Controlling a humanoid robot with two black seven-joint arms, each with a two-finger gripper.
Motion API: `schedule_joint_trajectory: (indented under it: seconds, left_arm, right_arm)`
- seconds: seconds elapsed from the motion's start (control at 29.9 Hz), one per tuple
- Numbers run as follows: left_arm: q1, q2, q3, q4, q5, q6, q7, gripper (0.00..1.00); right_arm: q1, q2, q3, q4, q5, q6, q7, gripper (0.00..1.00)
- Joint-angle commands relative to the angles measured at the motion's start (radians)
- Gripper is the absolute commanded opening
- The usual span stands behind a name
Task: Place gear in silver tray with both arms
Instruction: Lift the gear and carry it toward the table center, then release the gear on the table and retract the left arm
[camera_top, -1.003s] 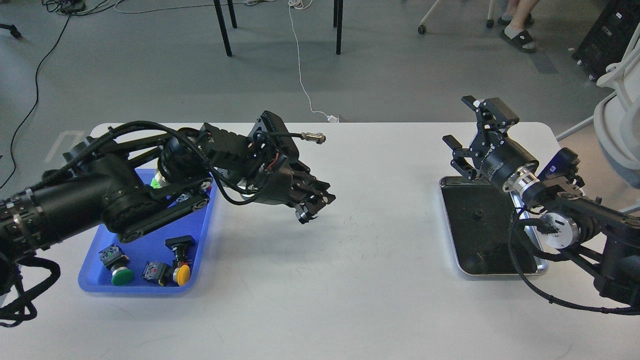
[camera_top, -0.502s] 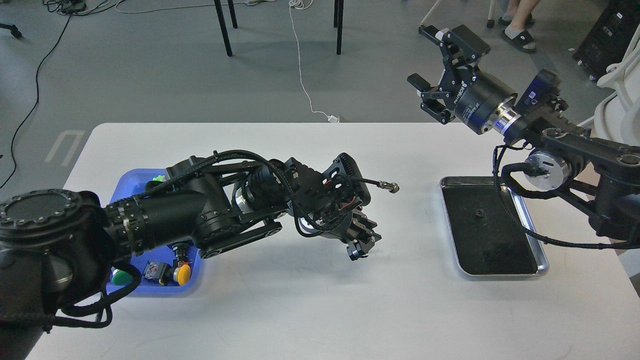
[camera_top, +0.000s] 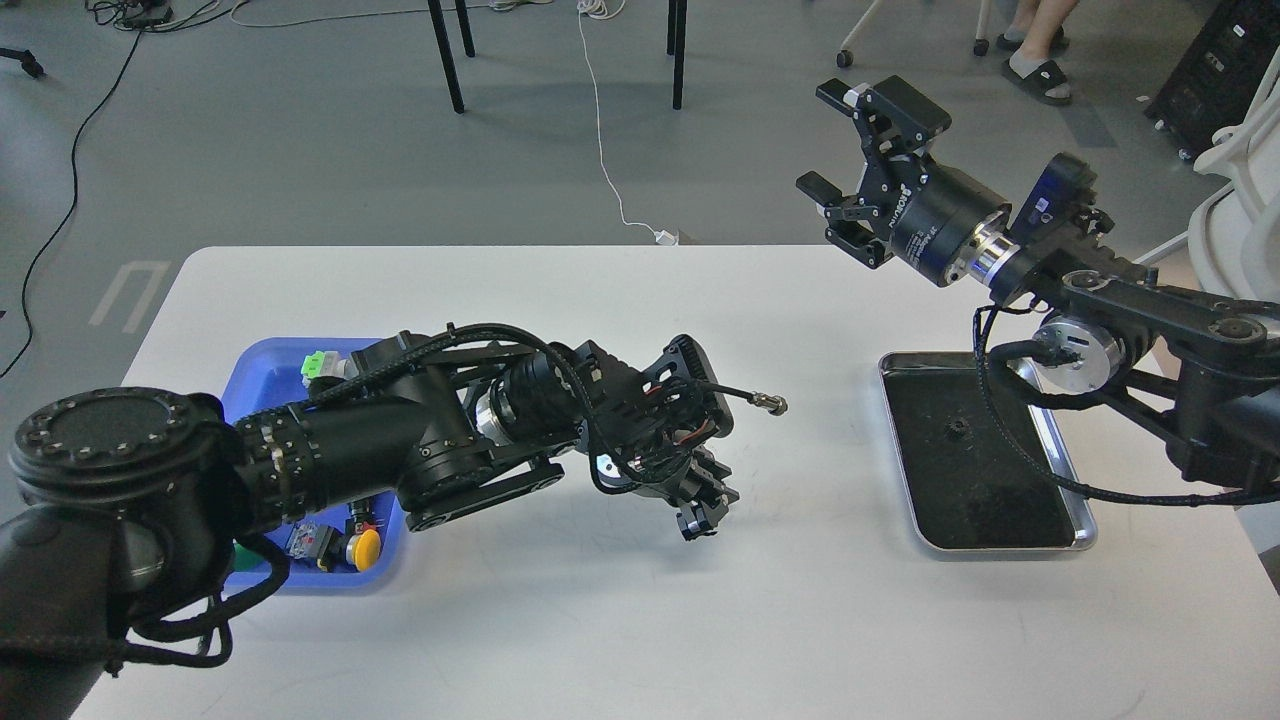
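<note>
Resting flat on the white table (camera_top: 620, 620) at the right, the silver tray (camera_top: 1084, 522) carries a small dark gear (camera_top: 956, 430) near its middle. Right gripper (camera_top: 836, 172) hangs well above and behind the tray, fingers spread wide, holding nothing. Left gripper (camera_top: 700, 515) hovers low over bare tabletop, well left of the tray; its opening cannot be judged.

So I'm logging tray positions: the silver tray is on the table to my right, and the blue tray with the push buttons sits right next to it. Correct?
Not quite. The silver tray is on your right, but the blue tray with the push buttons is not next to it; it lies far across the table on your left, as the head view shows.
</note>
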Motion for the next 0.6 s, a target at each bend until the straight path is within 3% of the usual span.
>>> schedule_joint_trajectory:
  seconds: [0.0, 0.13, 0.17, 0.2, 0.3, 0.33, 0.57]
  left_arm:
    - [0.017, 0.000, 0.008, 0.001, -0.001, 0.000, -0.002, 0.18]
    - [0.018, 0.000, 0.007, 0.003, -0.001, 0.000, -0.002, 0.23]
    - [0.018, 0.000, 0.005, 0.003, -0.001, 0.000, 0.000, 0.29]
    - [0.018, 0.000, 0.002, 0.003, -0.001, 0.000, -0.002, 0.35]
    - [0.017, 0.000, -0.005, -0.003, -0.004, 0.000, -0.005, 0.70]
    - [0.017, 0.000, -0.007, -0.008, -0.008, 0.000, -0.006, 0.77]
    - [0.003, 0.044, -0.105, -0.054, -0.152, 0.000, -0.009, 0.88]
  right_arm:
    - [0.000, 0.000, 0.000, -0.001, 0.000, -0.001, 0.000, 0.97]
    - [-0.008, -0.003, 0.000, -0.001, -0.002, -0.001, 0.000, 0.97]
    - [-0.012, -0.003, 0.000, -0.001, 0.000, -0.001, 0.000, 0.97]
    - [-0.014, -0.005, 0.000, -0.001, -0.002, -0.001, 0.000, 0.97]
    - [-0.014, -0.013, 0.000, 0.000, 0.000, -0.001, 0.000, 0.97]
    - [-0.014, -0.013, 0.000, 0.000, -0.002, -0.001, 0.000, 0.97]
    - [-0.015, -0.043, 0.003, 0.006, 0.000, 0.000, 0.000, 0.97]
